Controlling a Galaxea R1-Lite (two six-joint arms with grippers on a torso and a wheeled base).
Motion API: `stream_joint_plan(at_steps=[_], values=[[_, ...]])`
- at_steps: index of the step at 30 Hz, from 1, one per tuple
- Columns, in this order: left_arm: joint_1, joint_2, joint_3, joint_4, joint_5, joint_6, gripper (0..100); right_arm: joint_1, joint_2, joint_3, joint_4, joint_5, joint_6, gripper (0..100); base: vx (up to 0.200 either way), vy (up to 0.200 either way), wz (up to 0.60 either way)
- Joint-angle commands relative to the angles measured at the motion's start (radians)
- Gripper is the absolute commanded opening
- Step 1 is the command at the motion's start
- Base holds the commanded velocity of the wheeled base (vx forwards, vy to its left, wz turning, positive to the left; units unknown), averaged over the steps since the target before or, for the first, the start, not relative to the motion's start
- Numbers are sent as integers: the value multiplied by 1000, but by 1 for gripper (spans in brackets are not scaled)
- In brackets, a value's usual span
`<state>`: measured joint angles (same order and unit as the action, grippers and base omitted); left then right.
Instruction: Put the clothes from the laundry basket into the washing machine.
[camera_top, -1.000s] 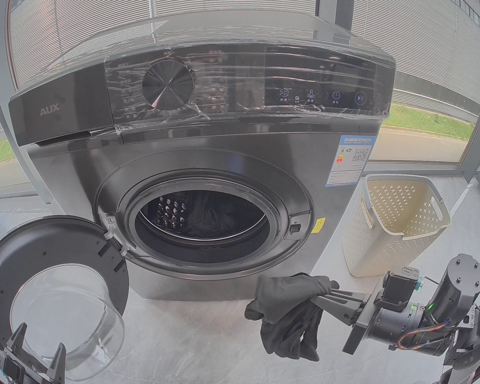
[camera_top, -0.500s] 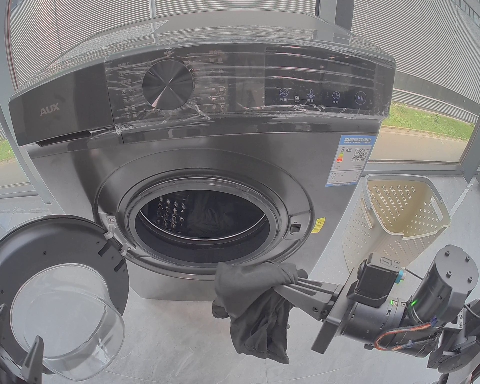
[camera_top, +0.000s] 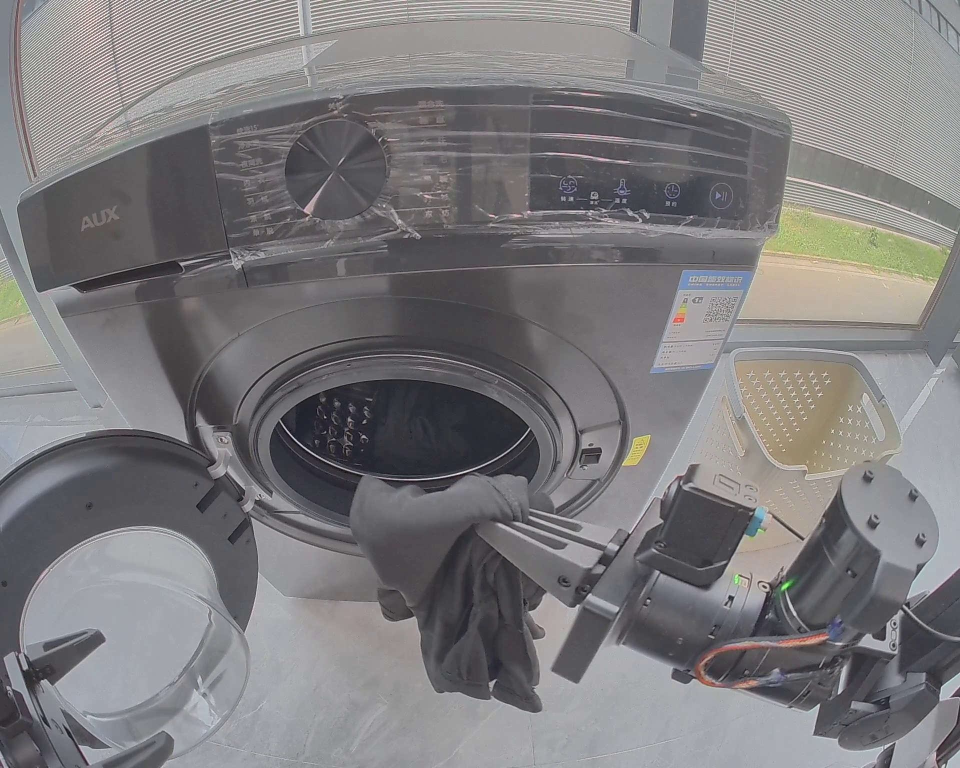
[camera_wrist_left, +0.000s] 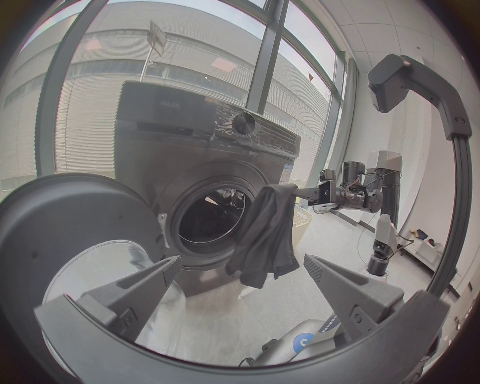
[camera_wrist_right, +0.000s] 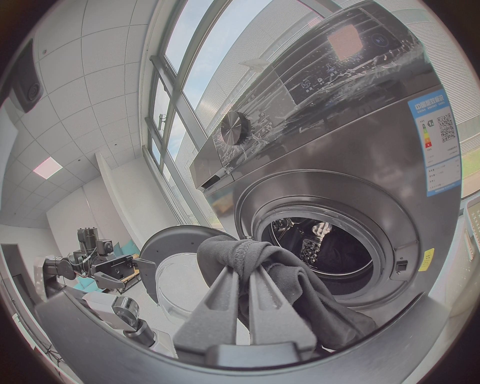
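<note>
Washing machine (camera_top: 450, 300), a big grey steel front-loader with plastic film over its control panel, stands with its porthole open and dark laundry (camera_top: 430, 432) lying inside the drum. Its round dark door with the clear bowl-shaped window (camera_top: 110, 490) is swung fully out on the robot's left. A cream perforated plastic laundry basket (camera_top: 800, 440) sits on the pale floor just beside the machine's right side. A dark grey cloth garment (camera_top: 440, 570) hangs limp just in front of the opening's lower rim, outside the drum, its top fold pinched tight in the right pincer (camera_top: 508, 522). The left pincer (camera_top: 105, 695) is low by the open door, fingers spread wide, holding nothing.
</note>
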<state>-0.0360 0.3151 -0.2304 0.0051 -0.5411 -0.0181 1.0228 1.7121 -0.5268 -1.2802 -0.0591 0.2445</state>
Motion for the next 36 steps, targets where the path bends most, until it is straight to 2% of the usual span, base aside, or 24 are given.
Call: stream_joint_plan(at_steps=[1,4,7,16,22,27,28,30,32,36], values=[[-38,185,-3,-60,-43,4,100,14,55,-65,2,-1,1,0,0,0,0],[-64,242,-12,-80,-51,4,100,25,63,-81,2,-2,1,0,0,0,0],[-136,329,-13,-134,-51,4,100,34,70,-101,2,-4,3,0,0,0,0],[-326,545,-46,-221,-7,1,100,23,70,-114,4,-4,3,0,0,0,0],[-374,670,-47,-317,23,1,100,19,92,-128,4,-5,1,0,0,0,0],[-389,725,-46,-346,35,0,100,16,98,-133,15,-13,1,0,0,0,0],[-387,746,-46,-359,41,-2,100,16,103,-153,48,-65,1,0,0,0,0],[-389,763,-46,-375,46,-2,100,17,106,-185,82,-110,6,0,0,0,0],[-389,779,-49,-384,50,-2,100,14,115,-223,114,-140,7,0,0,0,0],[-386,822,-53,-399,75,-3,100,5,129,-262,156,-174,15,0,0,0,0]])
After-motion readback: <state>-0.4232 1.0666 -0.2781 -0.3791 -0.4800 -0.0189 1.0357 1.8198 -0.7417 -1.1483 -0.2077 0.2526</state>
